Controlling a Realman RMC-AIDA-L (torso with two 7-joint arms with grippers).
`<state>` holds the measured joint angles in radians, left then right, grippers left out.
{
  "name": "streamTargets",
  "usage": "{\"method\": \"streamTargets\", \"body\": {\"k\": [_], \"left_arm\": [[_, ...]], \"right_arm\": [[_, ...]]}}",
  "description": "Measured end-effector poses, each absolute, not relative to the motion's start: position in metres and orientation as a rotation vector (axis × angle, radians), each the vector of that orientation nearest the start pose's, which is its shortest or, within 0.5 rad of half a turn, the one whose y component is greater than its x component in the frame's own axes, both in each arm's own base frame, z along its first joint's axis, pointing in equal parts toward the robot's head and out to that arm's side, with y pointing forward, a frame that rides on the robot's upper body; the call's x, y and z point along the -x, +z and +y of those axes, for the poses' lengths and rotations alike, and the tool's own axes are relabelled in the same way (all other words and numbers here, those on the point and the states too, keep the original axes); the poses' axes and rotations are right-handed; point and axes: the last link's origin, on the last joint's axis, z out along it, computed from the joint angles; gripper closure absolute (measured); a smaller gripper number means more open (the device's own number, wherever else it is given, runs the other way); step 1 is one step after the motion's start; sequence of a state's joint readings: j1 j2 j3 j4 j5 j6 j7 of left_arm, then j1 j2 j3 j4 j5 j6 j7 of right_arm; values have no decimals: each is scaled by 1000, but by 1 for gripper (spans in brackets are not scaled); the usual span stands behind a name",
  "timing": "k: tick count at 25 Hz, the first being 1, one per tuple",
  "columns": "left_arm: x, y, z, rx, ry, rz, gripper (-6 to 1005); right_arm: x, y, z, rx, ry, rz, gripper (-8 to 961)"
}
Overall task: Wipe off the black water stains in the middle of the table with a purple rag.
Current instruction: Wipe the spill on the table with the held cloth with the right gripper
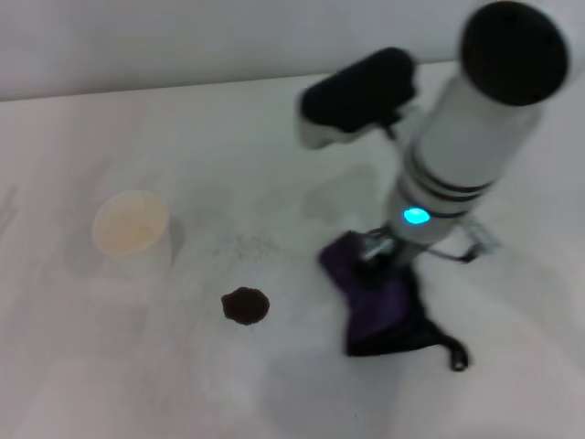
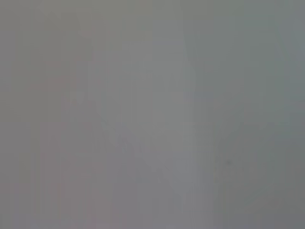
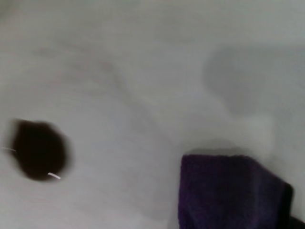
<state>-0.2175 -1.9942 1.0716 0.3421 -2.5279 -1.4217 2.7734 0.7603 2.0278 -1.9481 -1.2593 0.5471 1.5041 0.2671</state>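
No readable writing or brand showing anywhere; only mark on the rig is a small blue-green light glowing on the right arm's wrist section. Right gripper (image 1: 370, 249) is sitting down at the purple rag (image 1: 379, 306), w/ its tip touching the rag's far-left end; it's gripping the cloth, but can't tell how far apart the fingers are, since the arm body is covering them. Rag is lying bunched on the table (image 1: 110, 384), right of centre, w/ its thin black loop trailing off the near-right corner. Black water stains (image 1: 245, 305) are sitting as one dark roundish blot w/ ragged edges, left of the rag and apart from it, bare white top btwn them. In the right wrist view the stain (image 3: 38, 149) and rag (image 3: 228, 191) are likewise lying apart w/ plain table (image 3: 152, 71) btwn. A pale cup (image 1: 132, 226) is standing upright left of and beyond the stain, not touching it. Table's far edge is running straight behind the arm; open room lying near and left. Left gripper not in view.
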Motion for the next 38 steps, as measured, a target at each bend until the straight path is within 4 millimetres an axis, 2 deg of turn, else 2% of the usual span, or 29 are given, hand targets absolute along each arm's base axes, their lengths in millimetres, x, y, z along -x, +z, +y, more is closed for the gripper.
{"method": "streamTargets", "body": {"k": [6,12,16,22,32,35,38], "left_arm": [[350,79,284,1661,-762,-176,123],[351,81,280,1661,-757,-165,123],[352,82,275,1661,-757,-162,122],[354,82,271,1659,-755,-167,122],[356,80,272,1652,-745,-189,122],[356,79,272,1651,-748,-190,122],[355,78,273,1647,-748,-189,123]], "right_arm": [[-107,-109,318,2438,-666,1164,908],[-82,-139,306,2608,-585,1099,909],[-71,-149,298,2727,-520,1065,909],[-81,-145,310,2683,-530,1064,909],[-124,-106,349,2339,-692,1077,910],[-131,-104,350,2302,-727,1083,910],[-125,-113,341,2359,-722,1078,909]]}}
